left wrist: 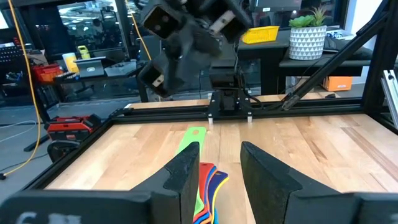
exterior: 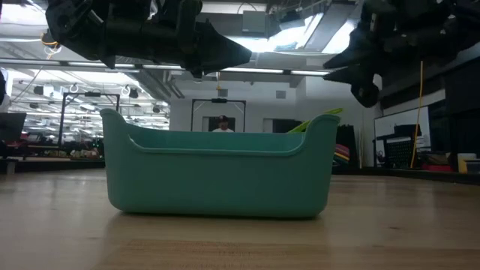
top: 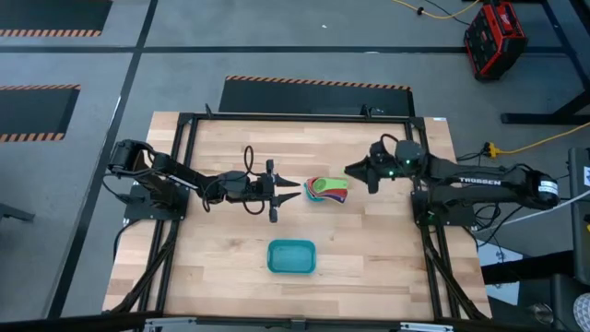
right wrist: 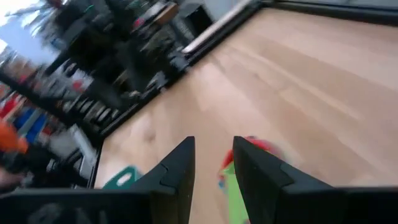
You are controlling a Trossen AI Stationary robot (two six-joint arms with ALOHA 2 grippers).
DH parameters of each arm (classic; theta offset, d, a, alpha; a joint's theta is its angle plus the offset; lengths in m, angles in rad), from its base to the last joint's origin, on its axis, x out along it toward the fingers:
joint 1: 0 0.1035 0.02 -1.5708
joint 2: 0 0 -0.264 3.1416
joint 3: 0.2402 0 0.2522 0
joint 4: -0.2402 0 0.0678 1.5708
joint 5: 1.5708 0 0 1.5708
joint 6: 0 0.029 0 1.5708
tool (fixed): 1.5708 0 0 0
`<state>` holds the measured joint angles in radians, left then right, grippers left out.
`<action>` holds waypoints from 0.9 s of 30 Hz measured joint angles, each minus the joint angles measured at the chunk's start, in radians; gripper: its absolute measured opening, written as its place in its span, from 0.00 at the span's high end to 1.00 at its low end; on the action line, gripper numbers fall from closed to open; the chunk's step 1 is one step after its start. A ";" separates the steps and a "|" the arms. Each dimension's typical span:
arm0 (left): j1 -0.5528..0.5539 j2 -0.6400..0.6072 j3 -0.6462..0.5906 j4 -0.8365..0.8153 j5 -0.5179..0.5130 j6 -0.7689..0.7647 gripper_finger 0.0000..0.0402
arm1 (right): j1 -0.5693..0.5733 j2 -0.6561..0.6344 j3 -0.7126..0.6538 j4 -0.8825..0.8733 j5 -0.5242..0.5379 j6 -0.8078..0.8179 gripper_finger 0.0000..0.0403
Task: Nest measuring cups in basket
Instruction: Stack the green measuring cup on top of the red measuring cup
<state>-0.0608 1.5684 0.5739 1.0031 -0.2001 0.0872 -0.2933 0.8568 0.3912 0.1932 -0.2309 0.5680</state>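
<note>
The measuring cups (top: 328,190) lay stacked mid-surface, between the left hand (top: 293,191), fingers parted and empty, and the right hand (top: 353,170), also narrowly parted. The basket (top: 291,256) sat nearer the front edge.

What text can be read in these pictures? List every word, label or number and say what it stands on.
"TROSSEN": white letters along the right arm, seen from the high view.

No other text can be read. The red case on the floor shows no legible label, and nothing on the basket or measuring cups is readable.
</note>
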 joint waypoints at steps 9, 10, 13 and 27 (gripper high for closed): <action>0.000 0.000 0.000 0.000 0.000 0.000 0.72 | -0.262 -0.008 0.000 -0.154 -0.250 0.149 0.72; 0.000 0.000 0.000 0.000 0.000 0.000 0.72 | -0.290 -0.008 0.000 -0.176 -0.283 0.161 0.72; 0.000 0.000 0.000 0.000 0.000 0.000 0.72 | -0.353 0.007 0.000 -0.235 -0.343 0.164 0.72; 0.000 0.000 0.000 0.000 0.000 -0.002 0.72 | -0.397 0.228 0.000 -0.188 -0.510 0.177 0.72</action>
<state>-0.0611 1.5684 0.5739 1.0031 -0.2001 0.0849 -0.6898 1.0850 0.3908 0.0052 -0.7404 0.7449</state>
